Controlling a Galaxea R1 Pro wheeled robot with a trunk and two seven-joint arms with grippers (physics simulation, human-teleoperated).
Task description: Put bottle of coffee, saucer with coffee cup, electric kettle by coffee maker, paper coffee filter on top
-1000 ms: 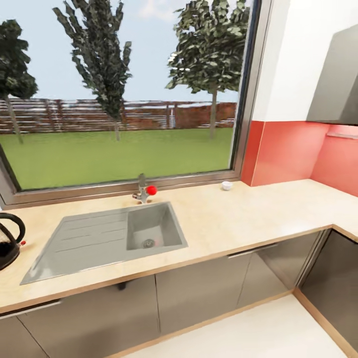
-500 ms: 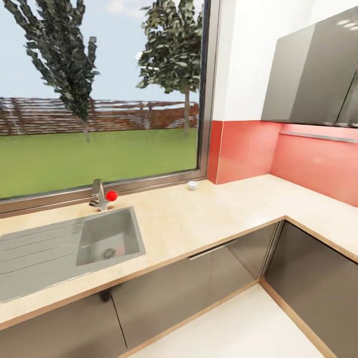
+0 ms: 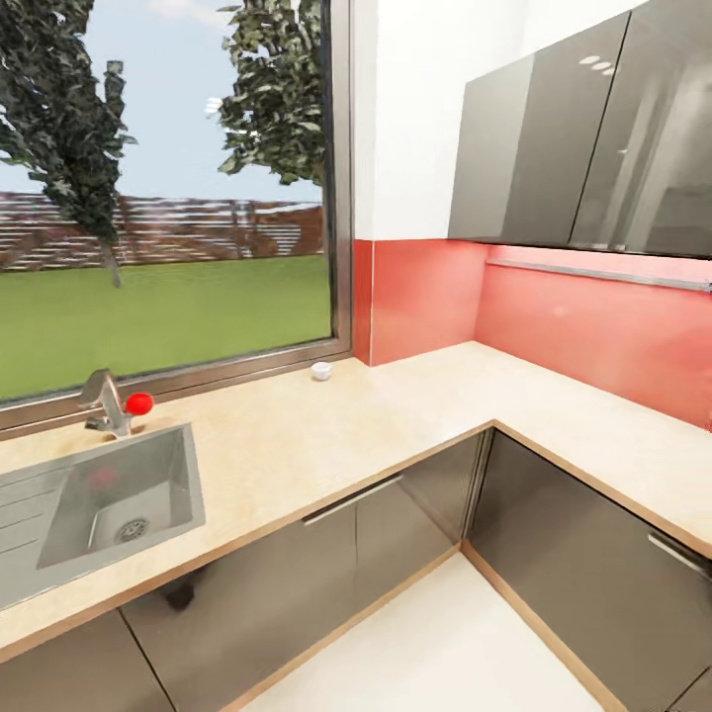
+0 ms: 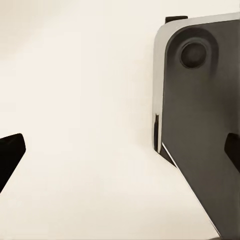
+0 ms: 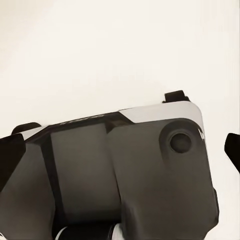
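Where the kitchen countertop (image 3: 396,415) turns its corner under the window, the coffee cup (image 3: 321,371) sits alone near the sill, well apart from the sink (image 3: 119,504) and red-knobbed tap (image 3: 119,403). Left gripper (image 4: 120,150) and right gripper (image 5: 120,150) both spread wide over pale floor and robot base (image 5: 125,170), holding nothing.

View swung right: sink (image 3: 94,504) and cup (image 3: 321,371) sit further left in frame, kettle gone from view, corner cabinets (image 3: 583,148) now visible.
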